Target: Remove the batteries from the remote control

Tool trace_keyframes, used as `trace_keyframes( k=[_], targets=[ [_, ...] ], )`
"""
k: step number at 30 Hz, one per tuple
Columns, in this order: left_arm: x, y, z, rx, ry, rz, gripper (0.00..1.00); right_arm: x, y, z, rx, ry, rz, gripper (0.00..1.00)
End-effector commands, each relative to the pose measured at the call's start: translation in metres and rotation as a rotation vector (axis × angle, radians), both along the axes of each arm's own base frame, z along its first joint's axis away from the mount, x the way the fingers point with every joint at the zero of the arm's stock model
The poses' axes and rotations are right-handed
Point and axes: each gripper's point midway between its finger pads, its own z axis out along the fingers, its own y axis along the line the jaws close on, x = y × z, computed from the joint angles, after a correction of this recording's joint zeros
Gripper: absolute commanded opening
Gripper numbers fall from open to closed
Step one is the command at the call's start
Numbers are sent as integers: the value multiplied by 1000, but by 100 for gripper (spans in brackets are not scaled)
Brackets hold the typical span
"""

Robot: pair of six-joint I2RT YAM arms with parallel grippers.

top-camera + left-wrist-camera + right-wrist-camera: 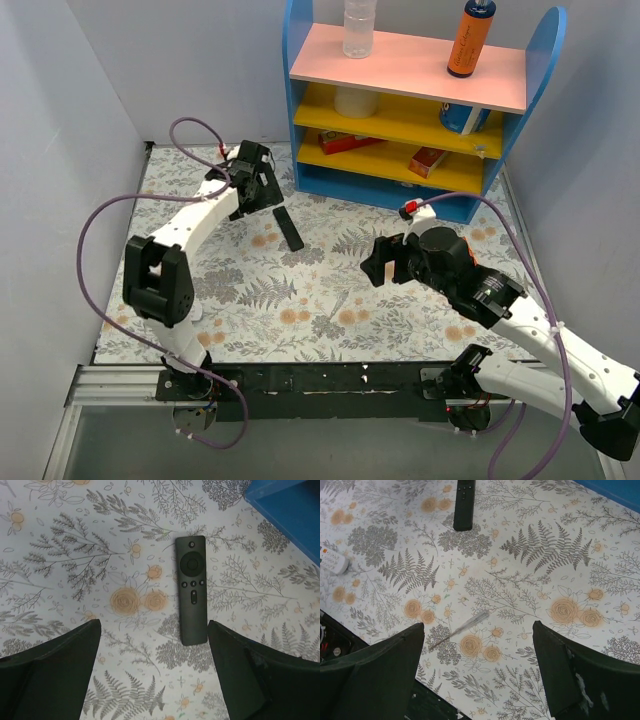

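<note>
Lying flat, remote control [191,590] near shelf [290,510] edge.

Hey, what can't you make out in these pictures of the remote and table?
- Batteries: none visible; the remote lies buttons-up in the left wrist view, hiding its back cover.
- Remote's far end: cut off by the top edge in the right wrist view.
- White gadget: cut off by the left edge there.

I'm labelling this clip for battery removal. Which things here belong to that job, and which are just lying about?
Job:
- remote control, lying buttons up
- batteries: none in sight

Lying about:
- blue shelf
- clear bottle and orange bottle on its top board
- red box on a lower board
- small white object
</note>
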Motion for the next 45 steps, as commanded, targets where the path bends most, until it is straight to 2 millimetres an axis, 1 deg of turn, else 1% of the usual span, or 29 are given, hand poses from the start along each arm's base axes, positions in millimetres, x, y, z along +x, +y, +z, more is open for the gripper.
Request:
trace_keyframes(
  k=[1,2,3,5,6,8,10,12,13,16,19,20,23,26,32,38,45],
  targets=[
    [33,-7,9,49,-63,33,87,0,6,27,61,-95,52,95],
    [42,-12,2,48,-56,29,86,-1,6,28,56,-105,63,95],
    [46,-14,-3,55,-49,29,86,-2,5,30,58,-115,71,95],
    [50,-21,-12,65,-32,16,85,-3,5,31,59,-123,79,95],
    [55,-25,-22,71,-14,15,85,-4,5,30,59,-121,82,95],
    [57,-34,-30,69,-4,9,84,-6,5,32,71,-129,89,95],
    [60,-41,-39,73,4,-2,84,-7,5,28,68,-125,94,94],
    [65,-44,-42,74,2,-2,83,-7,5,26,65,-123,96,94],
    [66,-47,-51,79,19,-7,82,-7,4,23,60,-119,95,94],
    [69,-52,-62,93,33,-15,81,-8,2,20,49,-113,93,94],
    [71,-53,-69,104,42,-15,80,-10,1,18,38,-110,96,94],
    [71,-52,-76,115,61,-11,79,-10,0,18,37,-111,97,94],
    [69,-51,-87,134,94,-4,78,-10,-2,17,33,-111,90,94],
    [68,-48,-92,145,102,3,77,-10,-5,18,29,-114,80,94],
    [68,-50,-102,144,115,-10,76,-10,-7,18,28,-117,71,94],
    [58,-49,-120,149,155,-29,75,-10,-5,19,34,-110,75,93],
    [52,-48,-123,139,162,-38,70,-13,-2,20,61,-117,92,92]
  ],
)
